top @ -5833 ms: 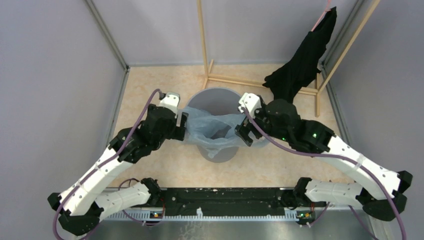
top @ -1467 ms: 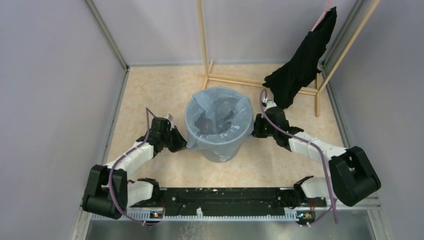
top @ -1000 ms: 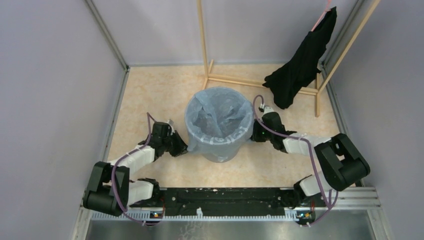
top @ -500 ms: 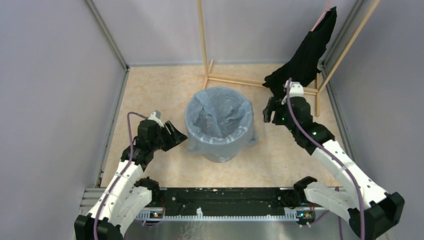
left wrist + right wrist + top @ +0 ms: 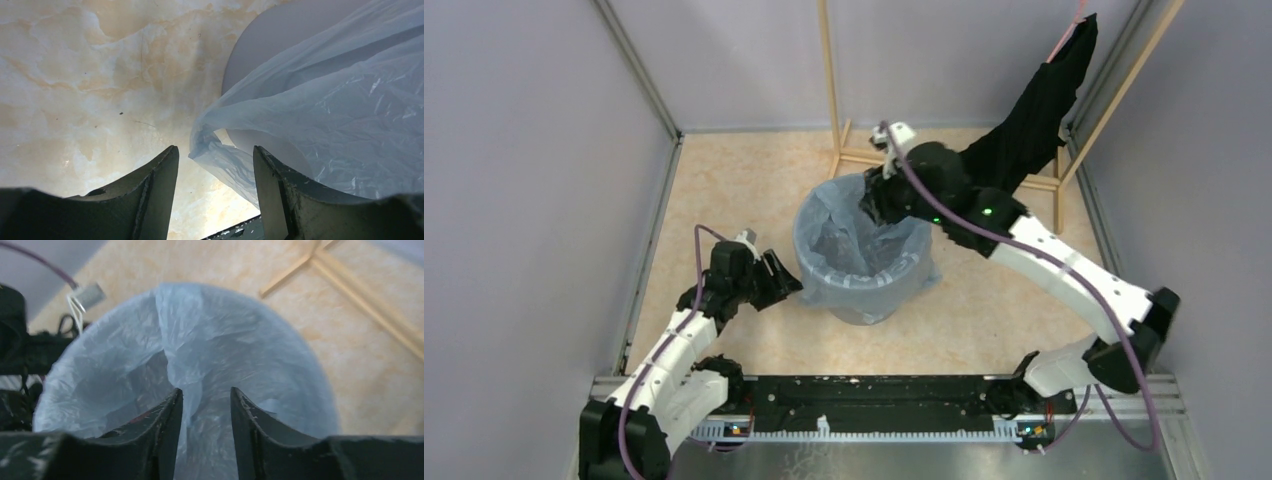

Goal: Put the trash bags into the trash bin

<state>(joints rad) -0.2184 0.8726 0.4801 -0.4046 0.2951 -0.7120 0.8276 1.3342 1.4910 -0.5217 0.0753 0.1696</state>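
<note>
The grey trash bin stands mid-floor, lined with the pale-blue trash bag, whose edge is folded over the rim. My left gripper is low at the bin's left side and open. In the left wrist view a loose flap of the bag hangs between its fingers without being pinched, with the bin's wall behind. My right gripper hovers over the bin's back rim. In the right wrist view its jaws stand apart over a hanging fold of the bag.
A black garment hangs on a wooden frame at the back right, just behind my right arm. The frame's base bars lie on the floor behind the bin. Grey walls close in both sides. A black rail runs along the near edge.
Both grippers let go of the bag's edge at the bin's sides. The right arm rose and swung left over the back rim, its jaws narrowing. The left gripper stayed low beside the bin.
</note>
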